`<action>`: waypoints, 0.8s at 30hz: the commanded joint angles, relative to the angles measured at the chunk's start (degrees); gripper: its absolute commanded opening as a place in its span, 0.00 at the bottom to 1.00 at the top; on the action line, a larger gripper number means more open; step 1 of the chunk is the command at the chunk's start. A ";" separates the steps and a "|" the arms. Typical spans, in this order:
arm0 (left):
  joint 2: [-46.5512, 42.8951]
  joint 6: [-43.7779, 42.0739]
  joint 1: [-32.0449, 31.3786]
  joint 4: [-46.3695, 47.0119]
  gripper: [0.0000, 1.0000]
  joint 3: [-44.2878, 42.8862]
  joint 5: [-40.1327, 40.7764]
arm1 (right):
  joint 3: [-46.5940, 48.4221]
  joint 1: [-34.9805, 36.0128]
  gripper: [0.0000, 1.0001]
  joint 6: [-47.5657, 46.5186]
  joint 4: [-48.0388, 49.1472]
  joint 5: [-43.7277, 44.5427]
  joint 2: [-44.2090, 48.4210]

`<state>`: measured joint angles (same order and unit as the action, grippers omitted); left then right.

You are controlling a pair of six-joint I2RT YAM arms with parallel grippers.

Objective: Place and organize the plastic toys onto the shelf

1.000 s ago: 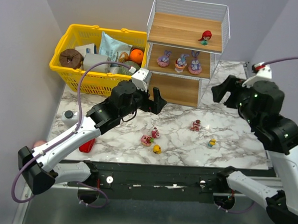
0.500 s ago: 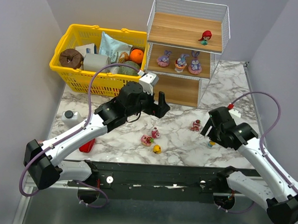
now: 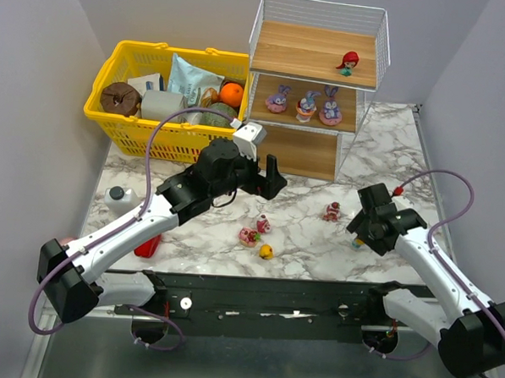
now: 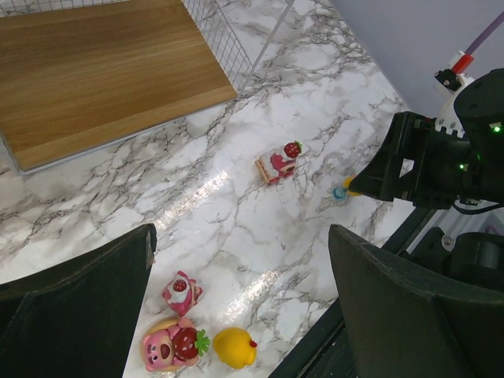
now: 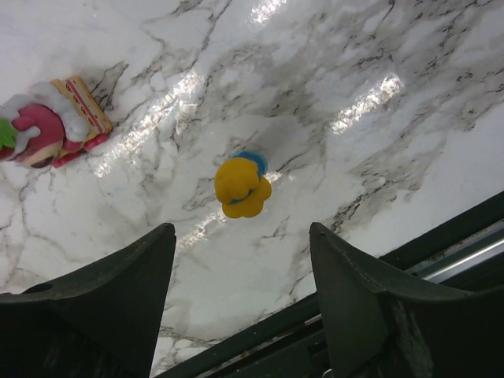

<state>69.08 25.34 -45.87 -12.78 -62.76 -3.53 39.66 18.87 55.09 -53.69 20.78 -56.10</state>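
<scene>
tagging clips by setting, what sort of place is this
Probably a robot lab test cell: left arm and right arm bolted by a marble-patterned table, plain grey walls boxing it in, staged props like the yellow basket and toy shelf.

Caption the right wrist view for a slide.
Open right end effector over the yellow doll; a pink toy lies nearby.

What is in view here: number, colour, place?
shelf: one, light wood with white wire, far side of table
red-haired doll: one, top board
purple bunnies: three, middle board
pink-red toys: three, on table
yellow toy: one, on table, near edge
yellow-haired doll: one, blue base, on table
basket: one, yellow, far left, holding groceries
bottle: one, white, left side
left gripper: open, empty, above table
right gripper: open, fingers either side of yellow-haired doll
</scene>
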 commanded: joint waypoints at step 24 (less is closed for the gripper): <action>-1.75 -1.26 -0.10 0.65 0.99 1.15 0.80 | -4.24 -5.16 0.62 -4.11 11.06 -3.37 -7.18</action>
<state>68.45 24.93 -45.87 -12.75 -61.43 -3.49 36.29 14.68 51.96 -45.10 16.99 -62.54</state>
